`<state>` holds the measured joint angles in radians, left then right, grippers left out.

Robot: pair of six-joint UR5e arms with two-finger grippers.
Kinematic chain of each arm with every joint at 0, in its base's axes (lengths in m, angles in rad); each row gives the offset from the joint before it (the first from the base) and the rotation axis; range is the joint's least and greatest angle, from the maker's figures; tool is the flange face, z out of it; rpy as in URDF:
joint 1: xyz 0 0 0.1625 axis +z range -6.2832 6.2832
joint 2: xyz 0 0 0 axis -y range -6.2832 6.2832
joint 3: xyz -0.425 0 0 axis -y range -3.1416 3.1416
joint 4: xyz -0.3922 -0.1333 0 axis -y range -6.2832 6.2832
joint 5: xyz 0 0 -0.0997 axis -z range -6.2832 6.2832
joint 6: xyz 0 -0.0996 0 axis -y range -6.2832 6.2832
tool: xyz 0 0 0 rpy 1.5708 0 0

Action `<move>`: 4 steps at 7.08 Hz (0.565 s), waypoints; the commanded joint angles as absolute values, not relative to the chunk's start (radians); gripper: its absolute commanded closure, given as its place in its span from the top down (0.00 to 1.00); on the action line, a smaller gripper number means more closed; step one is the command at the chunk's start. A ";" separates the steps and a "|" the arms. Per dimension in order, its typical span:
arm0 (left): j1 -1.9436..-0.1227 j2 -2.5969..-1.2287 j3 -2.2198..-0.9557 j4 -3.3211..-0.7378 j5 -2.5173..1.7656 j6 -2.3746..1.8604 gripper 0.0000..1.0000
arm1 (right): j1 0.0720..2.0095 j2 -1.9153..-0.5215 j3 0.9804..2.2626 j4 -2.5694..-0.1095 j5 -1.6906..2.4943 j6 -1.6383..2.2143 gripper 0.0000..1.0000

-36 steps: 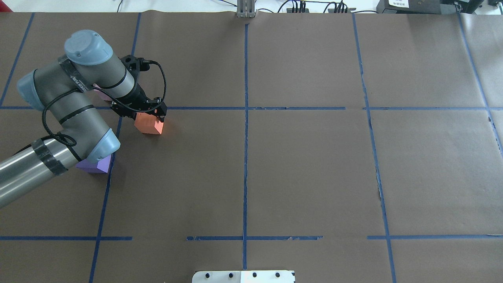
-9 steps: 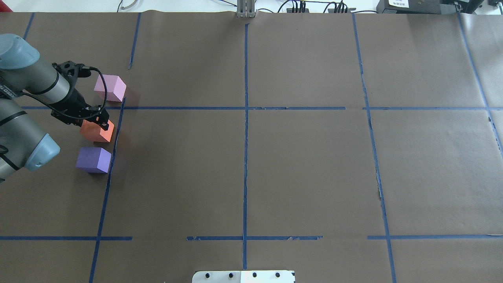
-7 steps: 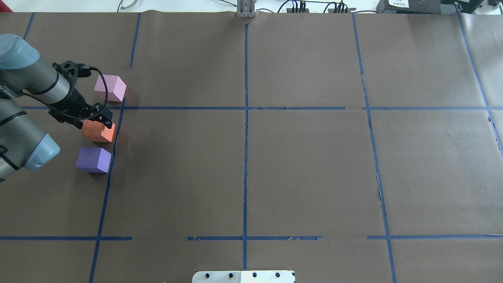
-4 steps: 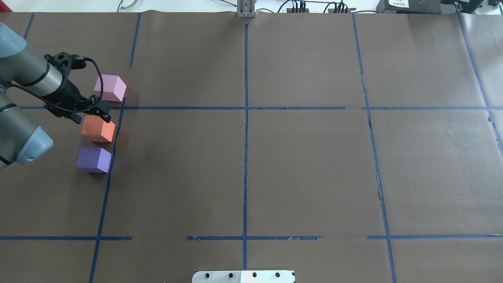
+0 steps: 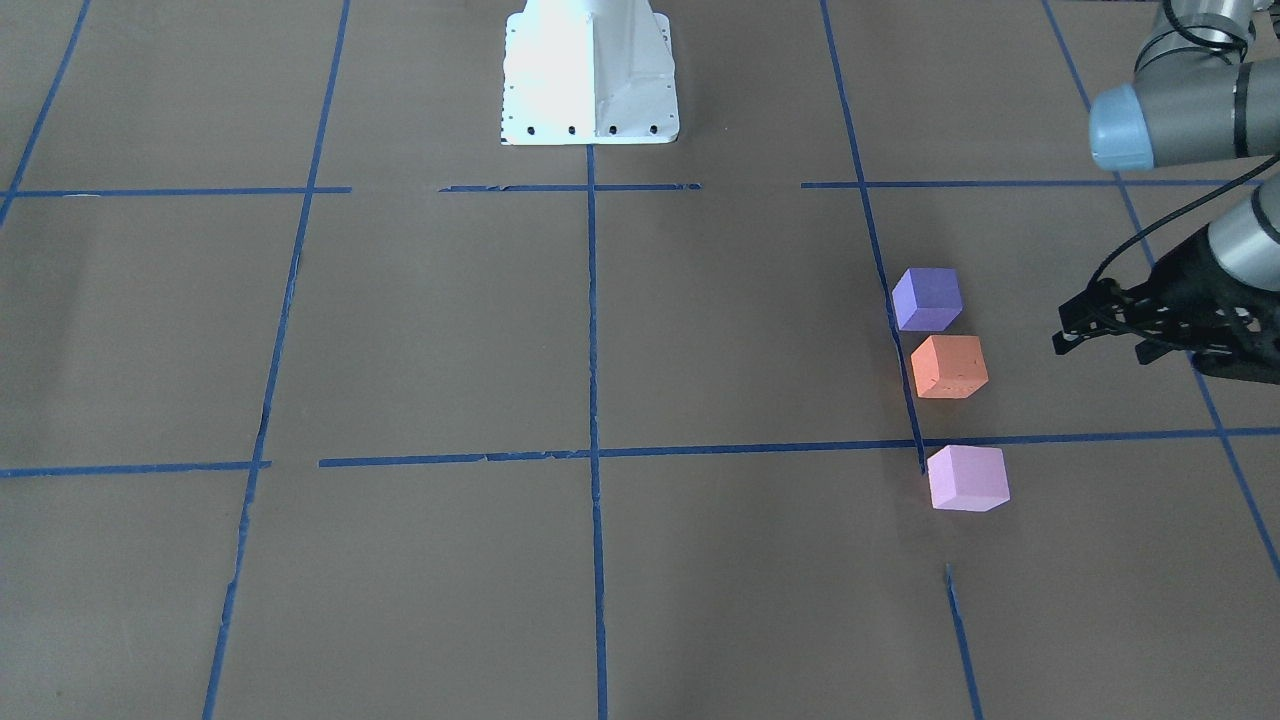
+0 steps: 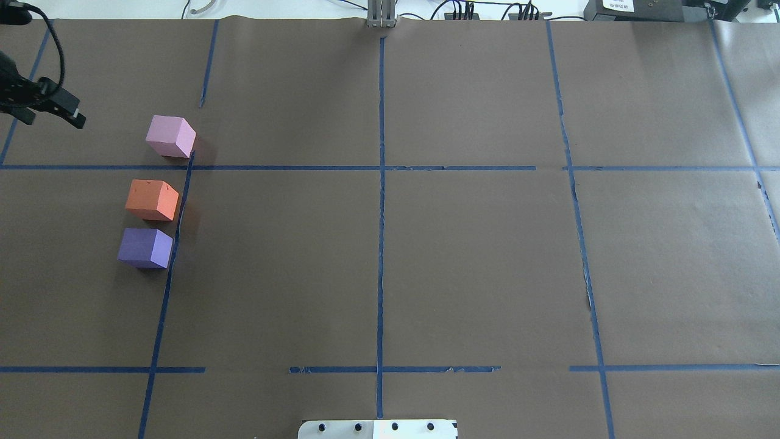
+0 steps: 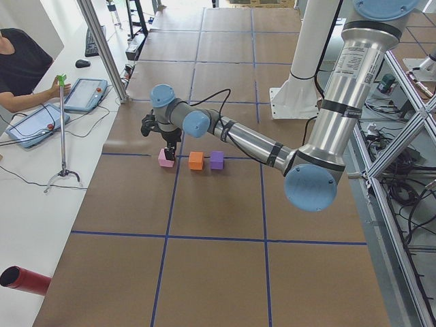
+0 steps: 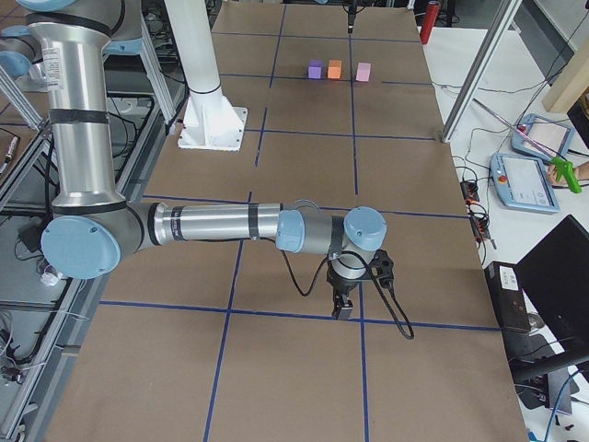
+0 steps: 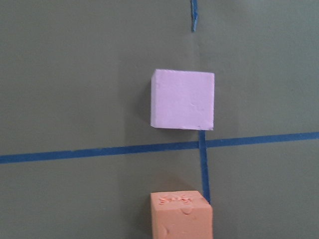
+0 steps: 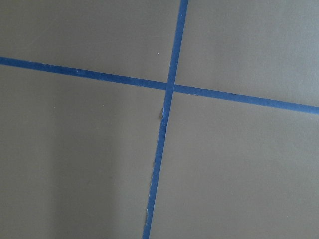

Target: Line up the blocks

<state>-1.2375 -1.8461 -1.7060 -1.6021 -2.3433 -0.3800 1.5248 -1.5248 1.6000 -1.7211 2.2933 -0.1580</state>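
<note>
Blocks, three, foam-like cubes of equal size, set in a row on the brown paper cover (image 6: 475,256) at the robot's left end of the table.

- Violet-blue block (image 6: 145,247): nearest the robot's base; flat on the paper, its edge against a lengthwise blue tape line (image 6: 159,317).
- Orange block (image 6: 152,199): middle of the row, just beside the violet-blue one with a narrow gap between them; small dents show on its top face.
- Light pink block (image 6: 170,136): farthest from the base, beyond a crosswise tape line (image 6: 274,167); set wider apart from the orange block than the orange is from the violet-blue.
- Left gripper (image 6: 53,120): jaws spread, nothing between them; hangs above the paper out to the side of the row, apart from all three cubes.
- Right gripper (image 8: 343,311): at the opposite end of the table, pointing down over a crossing of tape lines; cannot tell whether its jaws are apart or together.
- White base plate (image 5: 590,70): at the robot's side of the table, on the centre line.
</note>
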 commanded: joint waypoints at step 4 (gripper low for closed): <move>-1.546 -1.662 -1.562 -1.674 -2.278 0.260 1.00 | 1.525 -1.525 1.600 -1.721 2.293 -0.158 1.00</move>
